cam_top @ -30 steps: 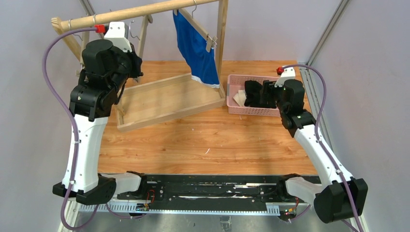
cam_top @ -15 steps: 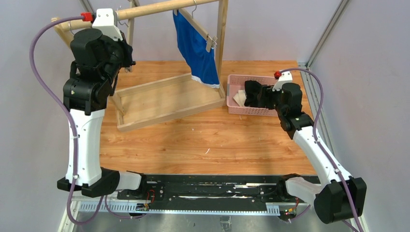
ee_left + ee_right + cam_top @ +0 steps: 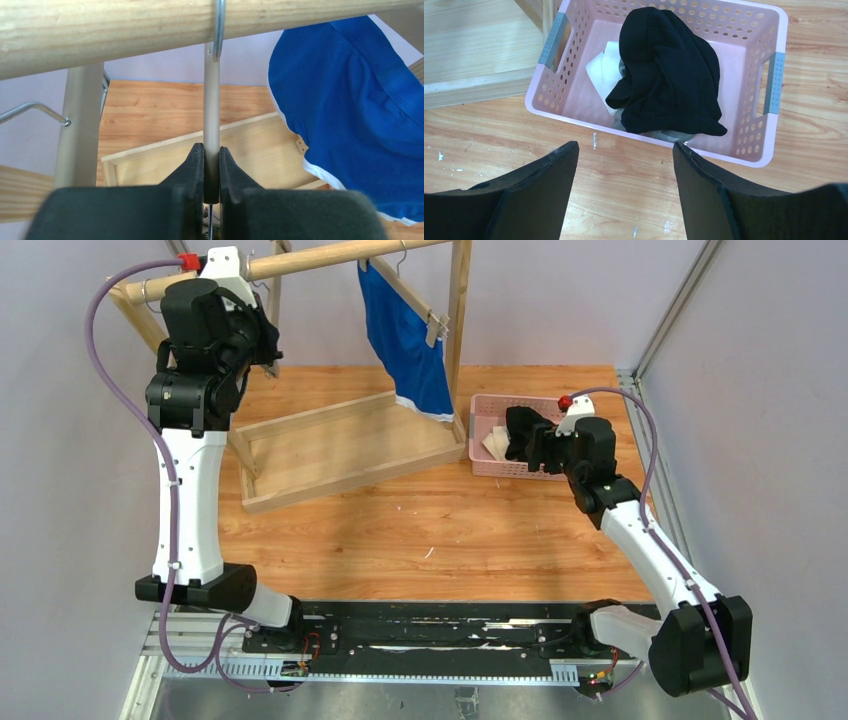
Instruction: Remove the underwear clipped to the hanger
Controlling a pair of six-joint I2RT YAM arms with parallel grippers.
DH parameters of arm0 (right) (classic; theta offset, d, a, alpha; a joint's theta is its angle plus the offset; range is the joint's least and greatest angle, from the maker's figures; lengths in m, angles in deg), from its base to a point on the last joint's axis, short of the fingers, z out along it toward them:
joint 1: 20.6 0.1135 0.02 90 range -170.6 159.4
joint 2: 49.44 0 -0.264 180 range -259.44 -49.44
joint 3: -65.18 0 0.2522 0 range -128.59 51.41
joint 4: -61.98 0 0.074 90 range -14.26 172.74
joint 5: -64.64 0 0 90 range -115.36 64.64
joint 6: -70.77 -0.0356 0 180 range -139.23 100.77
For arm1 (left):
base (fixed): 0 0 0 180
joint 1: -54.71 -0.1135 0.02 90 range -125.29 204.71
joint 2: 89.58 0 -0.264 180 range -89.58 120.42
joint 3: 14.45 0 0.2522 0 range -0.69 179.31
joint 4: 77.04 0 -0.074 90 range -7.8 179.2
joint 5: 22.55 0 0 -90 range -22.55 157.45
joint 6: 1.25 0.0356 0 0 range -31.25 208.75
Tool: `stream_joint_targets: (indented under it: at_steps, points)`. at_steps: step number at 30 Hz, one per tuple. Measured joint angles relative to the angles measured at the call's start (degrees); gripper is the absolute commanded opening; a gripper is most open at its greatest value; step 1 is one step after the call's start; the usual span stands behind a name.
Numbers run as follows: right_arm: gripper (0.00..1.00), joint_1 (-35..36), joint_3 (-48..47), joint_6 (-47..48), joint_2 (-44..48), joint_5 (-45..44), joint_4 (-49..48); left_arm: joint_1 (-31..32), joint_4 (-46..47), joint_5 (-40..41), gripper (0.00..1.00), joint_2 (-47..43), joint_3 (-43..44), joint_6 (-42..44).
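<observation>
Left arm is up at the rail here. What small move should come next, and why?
Probably lift the left gripper a little so the hook clears the wooden rail: it is shut on the hanger's bar just below that hook. The blue briefs hang clipped further along, and the right gripper hovers open over the pink basket.

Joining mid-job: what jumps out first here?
Bright blue cloth briefs hang clipped under the round wooden rail at the back. The left claw is shut on a wooden hanger's bar; black cloth briefs lie in the pink plastic basket by the open right claw.
</observation>
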Motion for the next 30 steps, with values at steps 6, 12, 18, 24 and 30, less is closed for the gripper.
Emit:
stream_joint_targets:
  at_steps: [6, 12, 18, 24, 30]
  points:
    - [0.69, 0.6, 0.0, 0.0, -0.3, 0.5, -0.3, -0.3, 1.6, -1.7, 0.54, -1.5, -3.4, -0.8]
    - [0.67, 1.5, 0.0, 0.0, -0.5, 1.3, -0.5, -0.3, 1.9, -0.9, 0.63, -4.4, -4.6, 0.1]
    - [0.53, 4.7, -0.3, 0.3, 0.2, 1.3, -0.3, -0.3, 1.8, 0.5, 0.64, -9.6, -3.9, 0.4]
    - [0.47, 7.1, -5.0, 1.2, 0.2, 0.9, 0.6, -0.4, 1.5, 2.6, 0.64, -16.2, -5.2, 0.4]
    - [0.43, 9.4, -12.1, 2.1, -2.8, 0.7, 0.1, -0.4, 0.4, 0.7, 0.85, -19.8, -6.6, -0.3]
